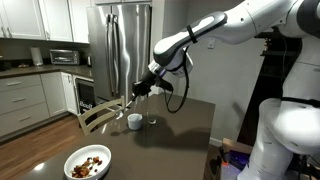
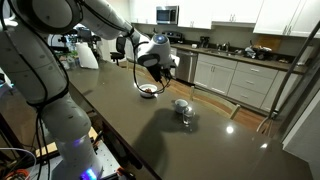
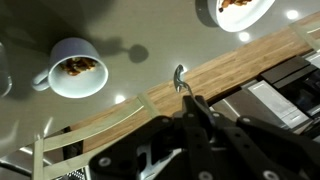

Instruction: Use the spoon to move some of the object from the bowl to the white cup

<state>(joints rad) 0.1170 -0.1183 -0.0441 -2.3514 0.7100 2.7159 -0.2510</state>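
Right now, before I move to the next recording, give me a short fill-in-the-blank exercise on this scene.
1. The hand is shut on the ____.
2. Brown pieces lie in the white cup and in the wide white ____.
3. Beside the white cup stands a small clear ____.

Missing words: spoon; bowl; glass.
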